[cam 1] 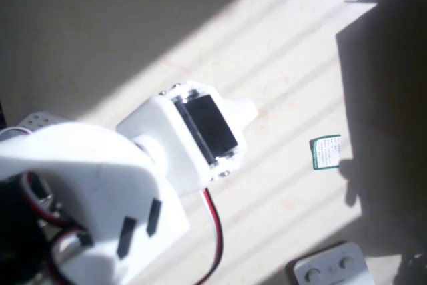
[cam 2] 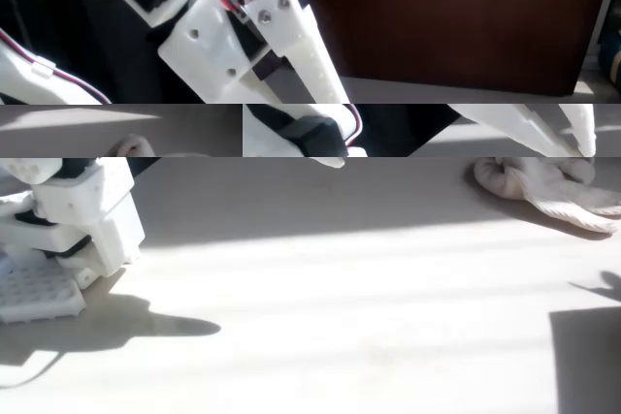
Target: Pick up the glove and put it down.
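In the fixed view, broken by a glitched band, the glove (cam 2: 548, 189) lies slumped on the table (cam 2: 320, 269) with the white gripper (cam 2: 572, 141) well to its left, high over the table, though whether its jaws are spread cannot be told.

Off-white glove (cam 2: 553, 189); white arm (cam 1: 100, 185) (red wire); seemingly green-edged card (cam 1: 326, 153).

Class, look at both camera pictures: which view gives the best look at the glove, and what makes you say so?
The fixed view. There the beige glove lies crumpled on the table at the right, its stubby fingers visible, with a white gripper finger well to its left. The overhead view offers no such look: the white arm covers much of the tabletop.
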`<state>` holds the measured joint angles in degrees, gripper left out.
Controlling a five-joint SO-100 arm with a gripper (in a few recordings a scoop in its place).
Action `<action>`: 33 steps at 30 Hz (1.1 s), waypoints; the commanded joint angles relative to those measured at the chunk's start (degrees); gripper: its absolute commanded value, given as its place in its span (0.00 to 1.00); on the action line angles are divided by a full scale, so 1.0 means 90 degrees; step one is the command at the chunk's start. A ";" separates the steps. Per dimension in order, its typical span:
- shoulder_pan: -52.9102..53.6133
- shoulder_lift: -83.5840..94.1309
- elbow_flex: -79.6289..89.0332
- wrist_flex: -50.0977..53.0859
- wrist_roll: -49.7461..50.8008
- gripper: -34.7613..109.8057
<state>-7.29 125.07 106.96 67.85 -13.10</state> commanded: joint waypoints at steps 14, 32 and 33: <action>-0.2178 -0.6074 -0.6543 -0.0068 0.0166 0.25; -0.2539 -0.8555 -0.8086 0.0039 0.0654 0.47; -0.2539 -0.8672 -0.8086 0.0098 0.0654 0.47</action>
<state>-28.92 47.72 36.74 67.85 -7.65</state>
